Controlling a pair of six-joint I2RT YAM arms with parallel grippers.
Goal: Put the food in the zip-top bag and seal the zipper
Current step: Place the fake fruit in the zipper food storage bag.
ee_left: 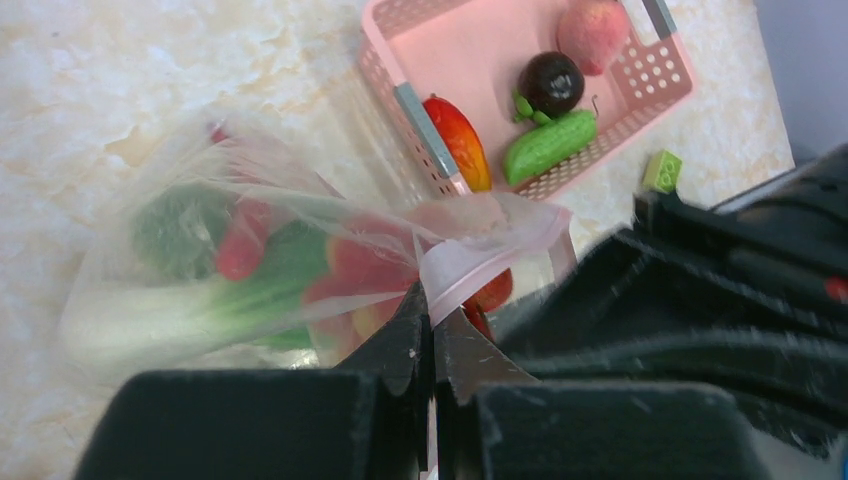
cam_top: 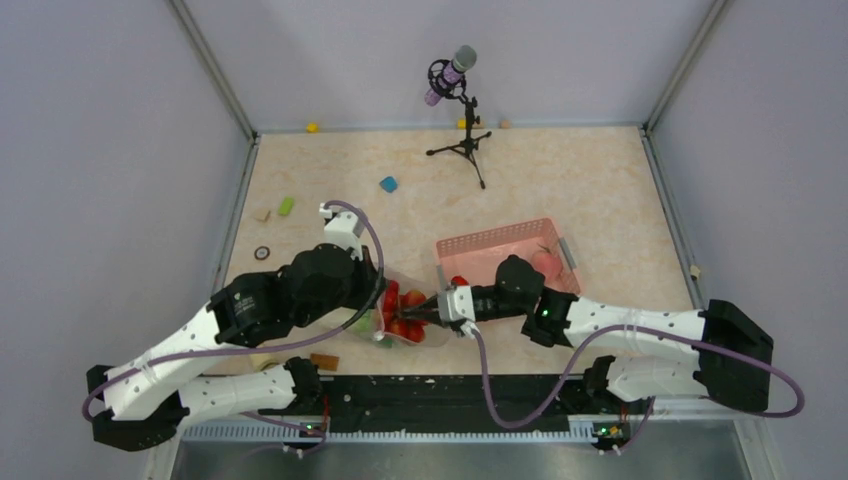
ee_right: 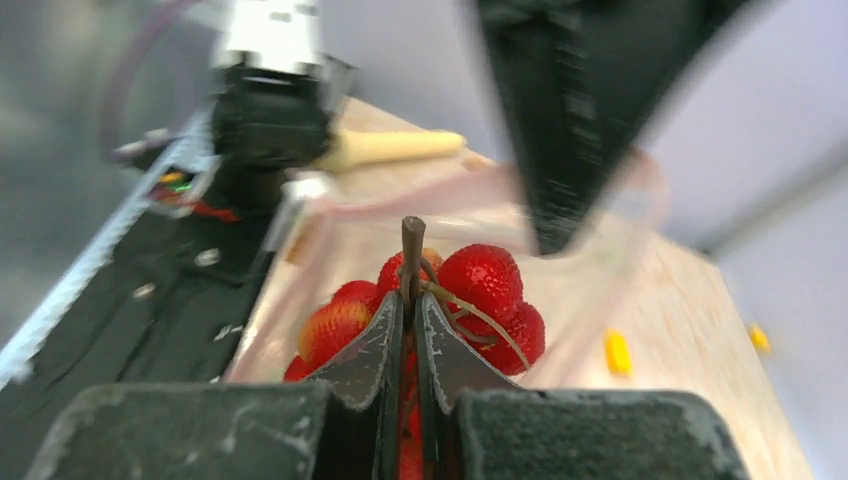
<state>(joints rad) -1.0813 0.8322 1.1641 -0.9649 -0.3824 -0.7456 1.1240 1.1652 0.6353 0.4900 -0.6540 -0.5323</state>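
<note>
The clear zip-top bag (ee_left: pixel 200 270) lies on the table with bok choy (ee_left: pixel 180 300) and red chillies (ee_left: pixel 240 245) inside; it also shows in the top view (cam_top: pixel 400 320). My left gripper (ee_left: pixel 433 312) is shut on the bag's mouth edge (ee_left: pixel 470 255) and holds it up. My right gripper (ee_right: pixel 410 300) is shut on the brown stem of a bunch of small red berries (ee_right: pixel 480 285), at the bag's mouth (cam_top: pixel 425 312). In the pink basket (ee_left: pixel 640 85) lie a red-yellow mango (ee_left: pixel 458 140), a green cucumber (ee_left: pixel 548 148), a dark round fruit (ee_left: pixel 552 82) and a pink fruit (ee_left: pixel 595 32).
A microphone on a tripod (cam_top: pixel 462 120) stands at the back. Small blocks lie about: blue (cam_top: pixel 388 184), green (cam_top: pixel 286 206), yellow (cam_top: pixel 312 127), and a green one near the basket (ee_left: pixel 662 170). A tan block (cam_top: pixel 324 361) lies at the front edge.
</note>
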